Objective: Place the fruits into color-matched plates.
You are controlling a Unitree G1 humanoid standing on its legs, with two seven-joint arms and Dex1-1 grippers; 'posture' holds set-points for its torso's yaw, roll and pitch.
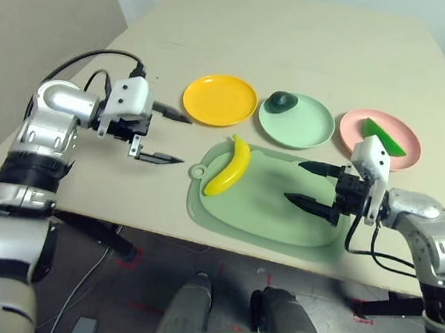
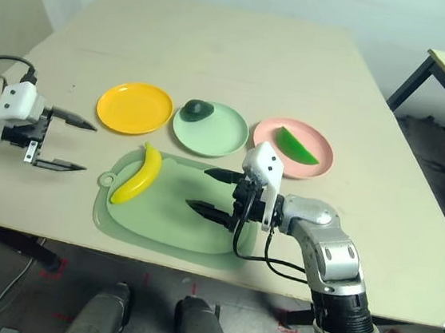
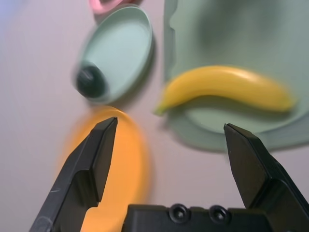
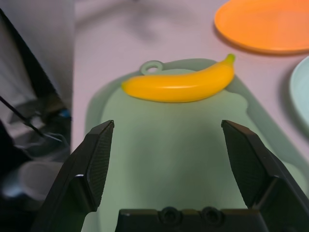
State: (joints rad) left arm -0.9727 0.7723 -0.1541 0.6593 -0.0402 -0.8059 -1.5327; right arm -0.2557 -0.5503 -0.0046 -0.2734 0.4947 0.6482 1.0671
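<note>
Evidently only the banana (image 1: pixel 230 166) remains, along the mat's (image 1: pixel 312 229) left edge; both the left gripper (image 1: pixel 166 136) and right gripper (image 1: pixel 310 185) gape wide, empty, probably ready for it.

forearms: silver, rounded metal shells with black banded joints
left gripper (image 1: pixel 164 136): white boxy housing, two slim black pointed fingers
right gripper (image 1: pixel 309 184): white block housing, black body beneath, two black tapered fingers
cables: black, looping from the left wrist housing toward 10 o'clock; another hanging under the right wrist toward 6 o'clock
screws: two round heads on each black finger base bar, seen in the wrist views
finger pads: finely textured inner faces
</note>
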